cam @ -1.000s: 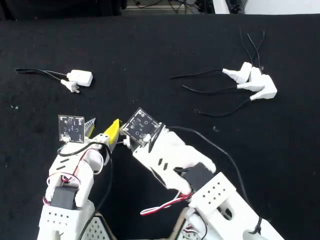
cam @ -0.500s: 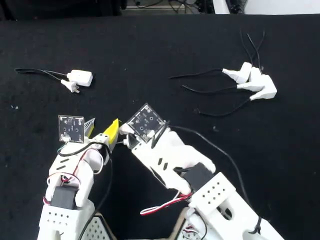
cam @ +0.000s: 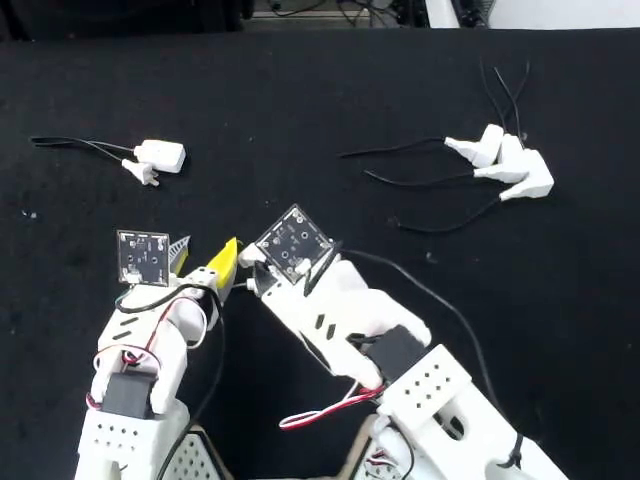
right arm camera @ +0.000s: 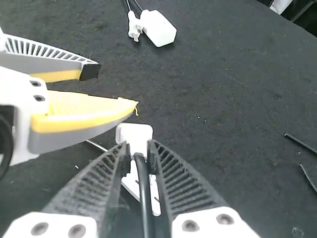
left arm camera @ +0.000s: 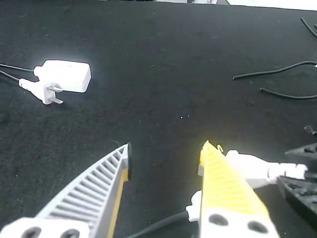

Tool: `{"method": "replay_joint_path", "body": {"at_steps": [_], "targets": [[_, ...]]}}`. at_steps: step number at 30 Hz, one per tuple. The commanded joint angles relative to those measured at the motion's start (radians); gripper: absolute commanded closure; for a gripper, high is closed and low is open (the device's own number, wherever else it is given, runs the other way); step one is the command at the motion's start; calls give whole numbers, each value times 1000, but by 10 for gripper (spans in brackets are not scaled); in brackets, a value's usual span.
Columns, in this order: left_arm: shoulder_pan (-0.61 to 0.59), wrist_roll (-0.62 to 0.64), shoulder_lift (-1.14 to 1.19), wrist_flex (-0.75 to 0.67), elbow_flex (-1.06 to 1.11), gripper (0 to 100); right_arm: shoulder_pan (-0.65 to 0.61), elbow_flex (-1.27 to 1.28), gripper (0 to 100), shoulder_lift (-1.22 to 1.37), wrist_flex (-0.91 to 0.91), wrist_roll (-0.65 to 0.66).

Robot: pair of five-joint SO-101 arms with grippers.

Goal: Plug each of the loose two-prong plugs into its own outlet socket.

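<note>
On the table (cam: 320,100), a socket (cam: 163,155) lies at the far left, with a loose plug (cam: 140,172) just beside it on the side nearer the arms. At the far right, well apart from these, three corded pieces (cam: 512,165) lie bunched together. Toward the front, the left gripper (cam: 200,255) is close beside the right gripper (cam: 252,275), on its left. A second plug (right arm camera: 133,133) sits between the right jaws, just beside the left gripper's nearer jaw.
</note>
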Motion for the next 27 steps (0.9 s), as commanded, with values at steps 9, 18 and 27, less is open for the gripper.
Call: {"method": "replay_joint_path", "body": {"at_steps": [9, 18, 27], "targets": [[-1, -9, 9, 23, -7, 766, -5, -203, 988, 262, -8, -9], [-2, -9, 9, 23, -5, 766, -5, -361, 988, 260, 157, 0], [-21, -9, 9, 23, -7, 766, 14, -374, 988, 260, 256, 97]]}}
